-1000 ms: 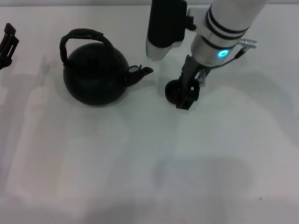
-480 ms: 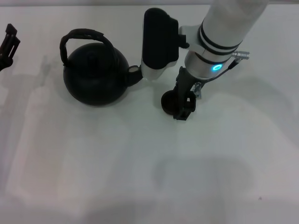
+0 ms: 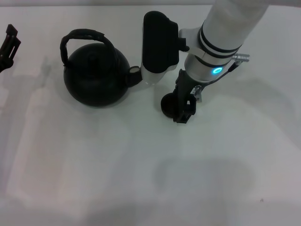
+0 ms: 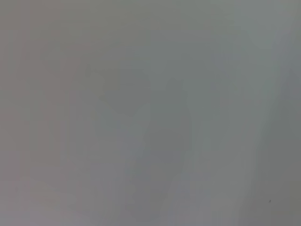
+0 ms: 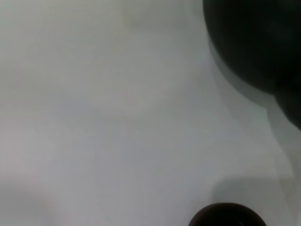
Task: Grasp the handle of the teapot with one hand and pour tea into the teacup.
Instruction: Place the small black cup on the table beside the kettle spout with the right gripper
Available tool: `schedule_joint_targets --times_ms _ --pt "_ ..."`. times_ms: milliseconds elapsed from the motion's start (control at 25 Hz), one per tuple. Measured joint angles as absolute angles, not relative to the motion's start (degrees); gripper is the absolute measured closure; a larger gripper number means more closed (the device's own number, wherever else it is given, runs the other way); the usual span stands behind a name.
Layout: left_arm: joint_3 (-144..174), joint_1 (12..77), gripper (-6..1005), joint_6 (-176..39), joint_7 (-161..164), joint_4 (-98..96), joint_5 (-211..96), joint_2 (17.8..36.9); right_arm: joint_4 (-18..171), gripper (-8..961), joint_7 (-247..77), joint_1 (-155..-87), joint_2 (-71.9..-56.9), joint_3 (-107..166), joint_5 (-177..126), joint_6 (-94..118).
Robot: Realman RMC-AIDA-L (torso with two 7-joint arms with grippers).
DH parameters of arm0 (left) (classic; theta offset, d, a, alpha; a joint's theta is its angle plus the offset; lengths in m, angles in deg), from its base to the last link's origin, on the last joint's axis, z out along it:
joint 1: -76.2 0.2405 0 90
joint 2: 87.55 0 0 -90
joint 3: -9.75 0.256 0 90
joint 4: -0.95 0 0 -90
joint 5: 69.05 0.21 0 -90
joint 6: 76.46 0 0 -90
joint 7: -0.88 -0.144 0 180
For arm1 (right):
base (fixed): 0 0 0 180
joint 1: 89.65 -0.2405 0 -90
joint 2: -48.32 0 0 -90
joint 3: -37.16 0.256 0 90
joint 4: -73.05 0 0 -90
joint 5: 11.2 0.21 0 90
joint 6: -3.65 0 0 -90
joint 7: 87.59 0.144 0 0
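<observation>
Black against the white counter (image 3: 141, 160), my right gripper (image 3: 184, 110) stands at the teacup (image 3: 168, 104), its fingers down on the cup's right rim; whether they pinch it I cannot tell. Left of the cup sits the teapot (image 3: 96, 77), spout aimed right toward it, the handle (image 3: 84, 37) arching over the top along that same line. My left gripper (image 3: 8, 44) rests at the counter's far left edge. Open counter lies nearer me.

White table (image 3: 141, 179) spans view; soft grey shadows on its surface.
</observation>
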State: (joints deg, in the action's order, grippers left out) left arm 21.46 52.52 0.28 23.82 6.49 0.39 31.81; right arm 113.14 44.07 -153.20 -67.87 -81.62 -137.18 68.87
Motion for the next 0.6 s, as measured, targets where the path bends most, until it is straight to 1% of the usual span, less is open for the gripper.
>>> schedule_joint_targets --times_ms 600 --pt "21.43 52.56 169 0.44 23.82 6.57 0.39 31.71 114.36 136 44.0 -152.76 -67.87 -82.55 -136.86 69.74"
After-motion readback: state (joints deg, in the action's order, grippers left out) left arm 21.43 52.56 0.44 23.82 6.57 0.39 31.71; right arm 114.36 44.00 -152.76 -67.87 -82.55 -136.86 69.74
